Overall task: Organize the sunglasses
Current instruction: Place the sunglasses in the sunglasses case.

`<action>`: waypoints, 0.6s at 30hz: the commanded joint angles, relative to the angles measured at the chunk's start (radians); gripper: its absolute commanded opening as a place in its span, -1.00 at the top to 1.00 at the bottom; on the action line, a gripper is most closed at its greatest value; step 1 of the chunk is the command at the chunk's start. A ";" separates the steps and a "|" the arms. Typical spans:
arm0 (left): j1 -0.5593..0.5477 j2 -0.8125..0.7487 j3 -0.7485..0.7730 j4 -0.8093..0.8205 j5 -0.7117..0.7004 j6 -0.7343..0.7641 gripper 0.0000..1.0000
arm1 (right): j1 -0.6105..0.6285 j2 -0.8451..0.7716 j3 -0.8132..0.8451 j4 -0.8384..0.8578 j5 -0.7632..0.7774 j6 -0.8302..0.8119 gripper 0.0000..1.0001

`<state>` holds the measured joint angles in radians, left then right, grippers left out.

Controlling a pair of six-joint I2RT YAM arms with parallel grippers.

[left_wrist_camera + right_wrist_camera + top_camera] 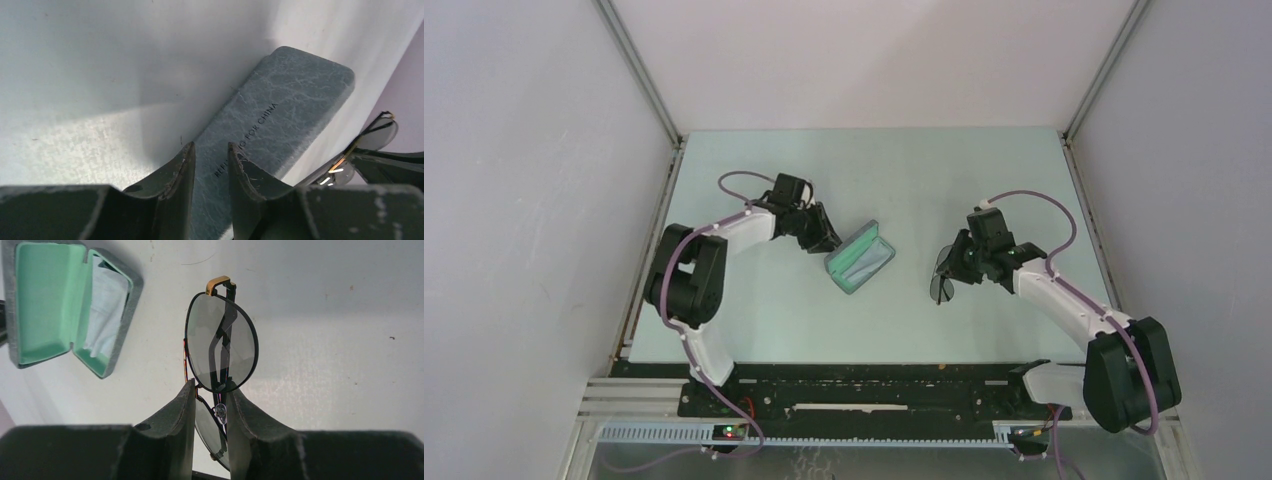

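Item: sunglasses, thin black wire frame, dark lenses, folded. My right gripper is clenched on the bridge and holds them above the pale table, right of the slate-grey hinged case and apart from it. Case: open, mint lining up, pale cloth in one half. Left gripper: jaws nearly together at the lid's back; whether clamped or only bracing, I cannot tell. Handling: I'd lay the glasses lengthwise in the case, lifting over the near rim. Room: bare table around the case, walls well apart.

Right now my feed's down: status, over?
Right gripper: jaws shut on sunglasses. Left gripper at open case, grip unclear. Cloth lies inside case.
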<state>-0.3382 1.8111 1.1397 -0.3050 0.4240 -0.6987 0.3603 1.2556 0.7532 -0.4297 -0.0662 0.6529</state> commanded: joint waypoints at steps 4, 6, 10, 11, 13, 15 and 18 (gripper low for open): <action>-0.080 -0.083 -0.098 0.037 -0.043 -0.058 0.31 | -0.026 -0.062 0.023 0.040 -0.109 0.048 0.44; -0.095 -0.096 -0.124 0.062 -0.032 -0.080 0.31 | -0.035 -0.068 0.022 0.044 -0.128 0.057 0.44; -0.125 -0.124 -0.155 0.088 -0.020 -0.120 0.30 | -0.039 -0.088 0.023 0.046 -0.162 0.076 0.44; -0.134 -0.131 -0.160 0.092 -0.019 -0.126 0.30 | -0.039 -0.090 0.023 0.045 -0.166 0.083 0.44; -0.153 -0.139 -0.164 0.094 -0.016 -0.136 0.30 | -0.038 -0.093 0.022 0.045 -0.175 0.092 0.44; -0.169 -0.145 -0.168 0.106 -0.007 -0.141 0.31 | -0.032 -0.091 0.023 0.053 -0.181 0.110 0.44; -0.170 -0.147 -0.165 0.099 -0.005 -0.132 0.31 | -0.012 -0.074 0.023 0.100 -0.192 0.146 0.44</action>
<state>-0.4984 1.7153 0.9894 -0.2409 0.3996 -0.8131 0.3302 1.1881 0.7532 -0.4057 -0.2268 0.7410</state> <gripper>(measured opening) 0.348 0.321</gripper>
